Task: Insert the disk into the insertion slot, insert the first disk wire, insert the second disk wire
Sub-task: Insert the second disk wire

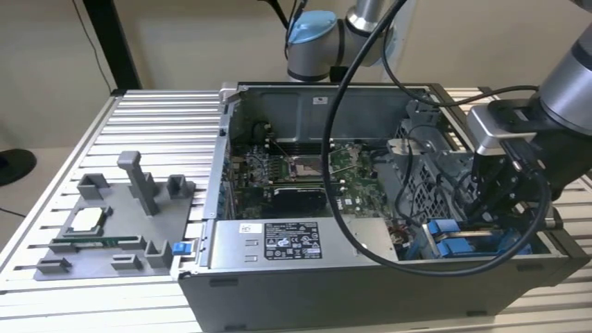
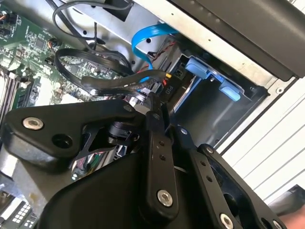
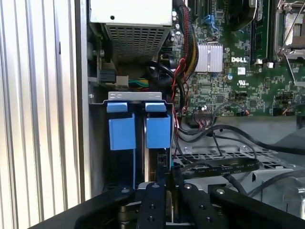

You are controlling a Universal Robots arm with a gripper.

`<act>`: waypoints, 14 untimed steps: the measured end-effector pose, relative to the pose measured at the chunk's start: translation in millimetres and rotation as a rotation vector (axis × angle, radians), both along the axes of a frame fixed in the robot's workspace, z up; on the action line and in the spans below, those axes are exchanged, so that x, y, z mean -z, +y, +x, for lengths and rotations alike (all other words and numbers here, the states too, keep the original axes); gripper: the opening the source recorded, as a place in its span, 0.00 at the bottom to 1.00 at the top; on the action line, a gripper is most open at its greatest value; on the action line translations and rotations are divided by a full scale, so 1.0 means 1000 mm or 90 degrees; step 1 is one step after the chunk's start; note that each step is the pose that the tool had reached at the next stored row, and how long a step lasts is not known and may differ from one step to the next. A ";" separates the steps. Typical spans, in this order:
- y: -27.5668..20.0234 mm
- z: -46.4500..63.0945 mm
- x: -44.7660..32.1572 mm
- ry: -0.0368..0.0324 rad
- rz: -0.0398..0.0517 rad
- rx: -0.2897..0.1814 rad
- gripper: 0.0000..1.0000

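1. In the exterior view, an open computer case is seen lying on a slatted tabletop, with the gripper lowered into the corner of the case at the exterior view's right. A grey fixture tray is seen on the tabletop at the exterior view's left, right beside the case.
2. In the first wrist view, the slot is seen from above as a narrow grey bay with two blue tabs side by side. The disk is seen edge-on in the slot, under the second tab, as a thin dark slab; its label cannot be seen.
3. In the second wrist view, the black fingers are seen drawn narrow on a black wire whose connector sits beside the slot's wall; whether it is fully gripped cannot be told. A flat blue cable is seen looping just above.
4. The power-supply box is seen near the slot, and the motherboard beyond it.
5. The slot's lower part is hidden by the gripper in both wrist views, and black cables are crossed over the cage beside it.
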State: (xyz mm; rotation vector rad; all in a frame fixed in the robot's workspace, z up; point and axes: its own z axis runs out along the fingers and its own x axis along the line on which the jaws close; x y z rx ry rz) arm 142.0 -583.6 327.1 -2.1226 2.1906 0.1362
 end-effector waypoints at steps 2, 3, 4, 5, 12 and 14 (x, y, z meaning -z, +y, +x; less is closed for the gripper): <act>0.0003 0.000 -0.0005 0.0000 -0.0011 0.000 0.00; 0.0003 0.000 -0.0006 0.0000 -0.0012 0.000 0.00; 0.0003 0.000 -0.0006 0.0000 -0.0012 0.000 0.00; 0.0004 0.000 -0.0004 -0.0001 -0.0007 0.000 0.00; -0.0007 0.000 -0.0093 0.0001 0.0031 0.000 1.00; -0.0007 0.000 -0.0185 0.0001 0.0029 0.000 1.00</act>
